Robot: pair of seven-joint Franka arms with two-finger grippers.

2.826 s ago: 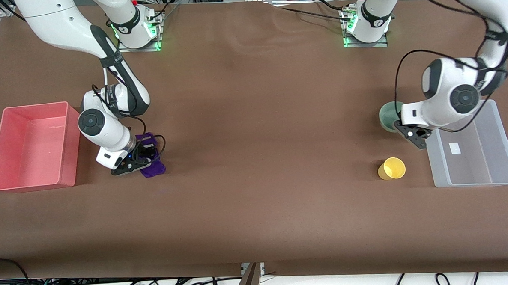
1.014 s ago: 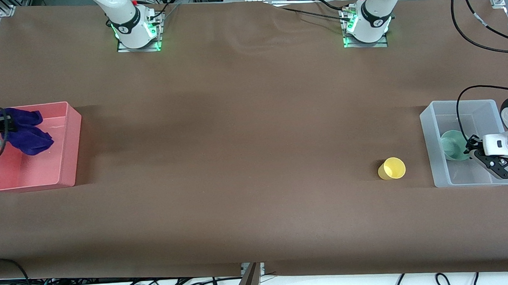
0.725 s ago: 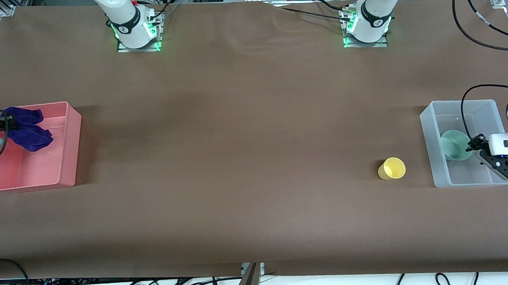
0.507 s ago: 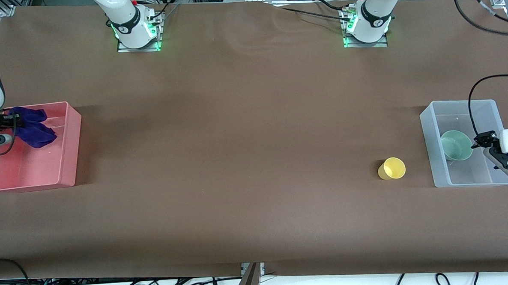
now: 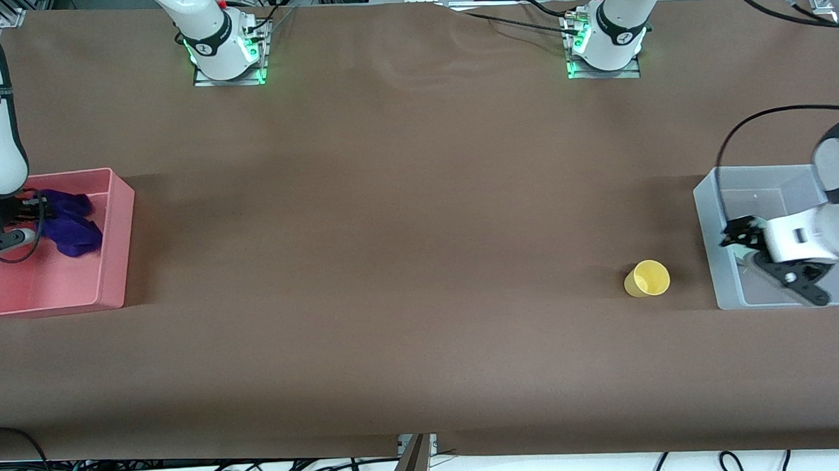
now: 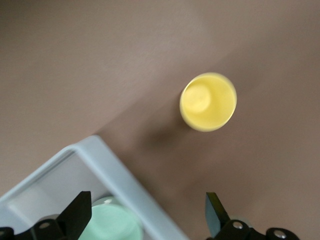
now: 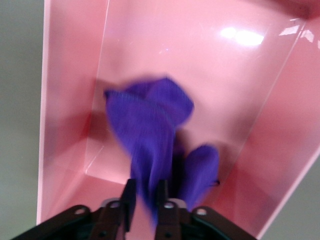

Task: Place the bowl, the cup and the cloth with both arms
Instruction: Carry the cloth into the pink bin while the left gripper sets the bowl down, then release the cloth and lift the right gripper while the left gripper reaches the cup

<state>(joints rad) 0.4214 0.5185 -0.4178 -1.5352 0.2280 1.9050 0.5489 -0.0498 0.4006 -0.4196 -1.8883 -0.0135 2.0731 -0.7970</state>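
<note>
Meanwhile, the right gripper (image 5: pixel 15 223) hung over the pink bin (image 5: pixel 116 234) at the right arm's end of the table, its two fingers drawn close together on a fold of the purple cloth (image 5: pixel 70 222). In the right wrist view the cloth (image 7: pixel 150 135) drooped from between the fingertips (image 7: pixel 129 195) down into the pink bin (image 7: pixel 70 100), bunched in two lobes above the bin's floor; whether its lowest part touched the floor could not be told. At the left arm's end of the table the left gripper (image 5: pixel 767 259) was over the clear bin (image 5: pixel 710 251), its fingers spread wide apart and holding nothing. The left wrist view showed both fingertips (image 6: pixel 80 210) well separated, one over the inside of the clear bin (image 6: pixel 105 165) and the other out over the brown table (image 6: pixel 100 60), so that the bin's wall ran between them. The mint-green bowl (image 6: pixel 107 225) sat inside the clear bin against that wall, just beside one finger but not gripped; in the front view only a sliver of the bowl (image 5: pixel 742 252) showed past the gripper. The yellow cup (image 5: pixel 646 279) stood upright on the table (image 5: pixel 421 264), outside the clear bin and near its wall on the side toward the table's middle, with its open mouth facing up, as the left wrist view of the cup (image 6: pixel 208 101) confirmed.
</note>
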